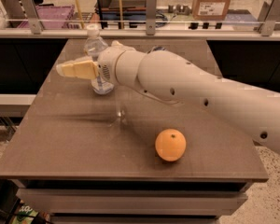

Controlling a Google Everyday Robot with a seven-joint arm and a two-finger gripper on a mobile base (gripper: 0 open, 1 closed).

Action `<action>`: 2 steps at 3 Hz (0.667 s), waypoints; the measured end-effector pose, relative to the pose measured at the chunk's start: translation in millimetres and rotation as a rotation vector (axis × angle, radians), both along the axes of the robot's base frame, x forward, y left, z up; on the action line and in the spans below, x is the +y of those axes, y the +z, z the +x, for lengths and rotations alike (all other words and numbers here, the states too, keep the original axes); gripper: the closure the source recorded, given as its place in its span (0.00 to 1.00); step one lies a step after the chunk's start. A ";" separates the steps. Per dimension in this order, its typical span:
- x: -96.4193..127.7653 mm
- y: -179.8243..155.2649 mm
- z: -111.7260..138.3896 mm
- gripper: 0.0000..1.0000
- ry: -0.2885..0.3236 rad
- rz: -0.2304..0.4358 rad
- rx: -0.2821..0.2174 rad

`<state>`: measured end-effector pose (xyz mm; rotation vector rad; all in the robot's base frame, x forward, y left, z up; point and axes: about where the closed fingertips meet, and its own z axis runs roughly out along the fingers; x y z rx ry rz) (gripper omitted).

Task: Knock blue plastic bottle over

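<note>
Check gripper point(65, 69): pointed left over far-left part of table point(74, 143), crossing in front of bottle point(94, 45) at mid-height. You cannot tell contact or gripper opening from this view. Bottle upright, white cap on top, base on table, partly hidden by arm point(200, 97). Orange point(170, 144) near front edge, well apart from bottle.

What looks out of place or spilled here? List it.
Nothing stands out. The blue plastic bottle stands upright at the far left of the table with the gripper across its front, and the orange sits whole near the front edge. No spill shows.
</note>
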<state>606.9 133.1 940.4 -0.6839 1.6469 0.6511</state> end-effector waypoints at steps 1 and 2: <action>5.1 -10.1 11.9 0.17 -0.009 0.023 -0.025; 6.8 -10.3 11.5 0.41 -0.007 0.025 -0.025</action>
